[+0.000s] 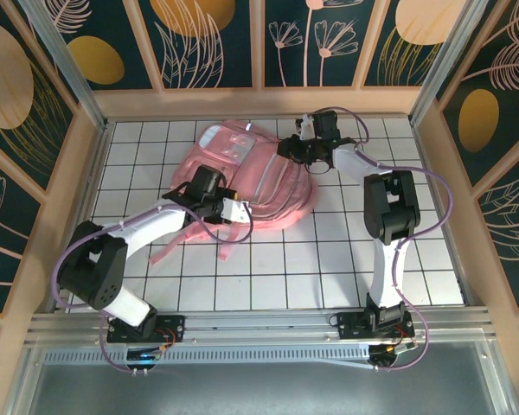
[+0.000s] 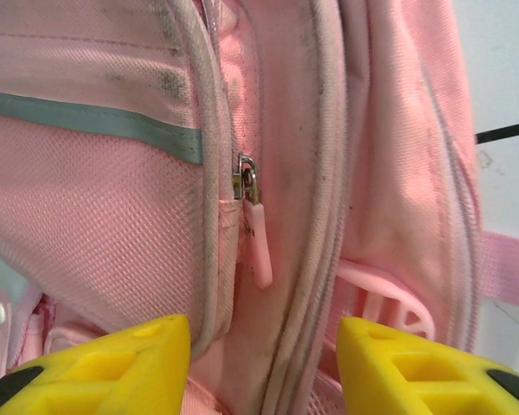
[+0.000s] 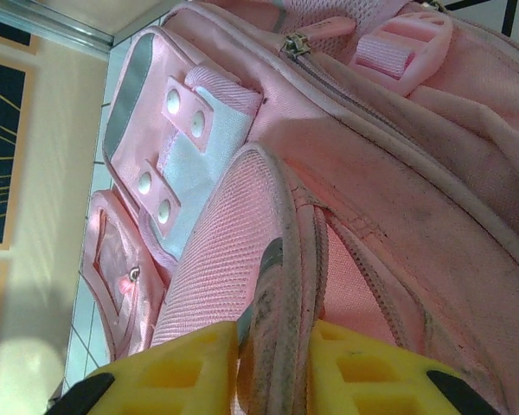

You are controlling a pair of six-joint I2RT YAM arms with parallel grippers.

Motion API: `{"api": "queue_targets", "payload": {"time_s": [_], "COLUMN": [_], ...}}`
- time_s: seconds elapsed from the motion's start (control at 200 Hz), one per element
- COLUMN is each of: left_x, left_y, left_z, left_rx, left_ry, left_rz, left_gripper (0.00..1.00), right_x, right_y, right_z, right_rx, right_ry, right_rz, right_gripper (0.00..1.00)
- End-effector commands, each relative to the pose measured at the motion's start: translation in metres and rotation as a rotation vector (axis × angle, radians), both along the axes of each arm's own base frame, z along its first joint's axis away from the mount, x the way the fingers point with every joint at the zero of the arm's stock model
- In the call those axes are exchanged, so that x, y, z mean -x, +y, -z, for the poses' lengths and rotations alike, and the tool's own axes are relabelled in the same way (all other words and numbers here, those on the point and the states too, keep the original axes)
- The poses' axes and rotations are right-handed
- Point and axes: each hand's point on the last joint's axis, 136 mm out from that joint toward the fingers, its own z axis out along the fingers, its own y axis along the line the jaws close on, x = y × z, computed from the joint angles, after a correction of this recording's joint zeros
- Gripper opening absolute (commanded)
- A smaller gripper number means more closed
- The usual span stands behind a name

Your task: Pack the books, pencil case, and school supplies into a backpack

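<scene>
Looking at a white table [image 1: 329, 259] gridded with thin dark lines, boxed in by tan wooden walls [image 1: 80, 177]. Lying flat across the far-middle squares, one big pink backpack [image 1: 259, 177], loose straps [image 1: 167, 251] trailing over the tiles toward the near edge.

Bright, even light; soft shadows; wrist close-ups slightly soft, whites possibly overexposed.

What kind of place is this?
Probably a robot test enclosure, not a classroom: a white gridded table, leaf-printed wall panels in wooden frames, and an aluminium rail at the near edge.
</scene>
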Motion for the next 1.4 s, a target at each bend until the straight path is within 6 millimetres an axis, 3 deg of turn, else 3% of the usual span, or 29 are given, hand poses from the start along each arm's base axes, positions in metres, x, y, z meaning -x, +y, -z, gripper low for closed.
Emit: {"api": "queue_targets", "payload": {"time_s": [0.0,0.25,0.405,0.691,0.726,0.916,1.071,1.166,1.196,1.396], "left_x": [-0.027,-0.038,-0.039,-0.031,-0.029,-0.02,-0.023,-0.03,-0.031,-0.036], "left_y": [-0.017,-0.026,-0.018,0.005,0.006,0.011,0.009,0.001,-0.001,-0.018], "left_z": [-0.025,-0.012,0.011,0.018,0.005,0.004,0.015,0.01,0.021,0.027], "left_rx": [0.036,0.006,-0.078,-0.148,-0.132,-0.144,-0.153,-0.111,-0.12,-0.081], "left_ry": [-0.092,-0.055,-0.029,-0.008,-0.028,-0.014,0.003,-0.011,0.013,0.056], "left_rz": [0.019,0.046,0.046,0.012,0.01,0.041,0.041,0.038,0.043,0.07], "left_gripper": [0.47,0.41,0.41,0.44,0.45,0.51,0.5,0.5,0.5,0.48], "right_x": [0.008,0.036,0.054,0.072,0.074,0.081,0.085,0.086,0.087,0.09], "right_y": [-0.007,-0.031,-0.053,-0.096,-0.097,-0.096,-0.097,-0.097,-0.098,-0.099], "right_z": [-0.054,-0.078,-0.084,-0.083,-0.081,-0.076,-0.074,-0.075,-0.076,-0.08], "right_rx": [-0.036,-0.04,-0.019,0.024,0.028,0.023,0.022,0.027,0.031,0.034], "right_ry": [-0.094,-0.107,-0.115,-0.108,-0.102,-0.083,-0.078,-0.08,-0.083,-0.089], "right_rz": [0.027,0.09,0.15,0.234,0.234,0.218,0.22,0.218,0.221,0.225], "right_gripper": [0.25,0.27,0.33,0.37,0.37,0.37,0.37,0.37,0.37,0.37]}}
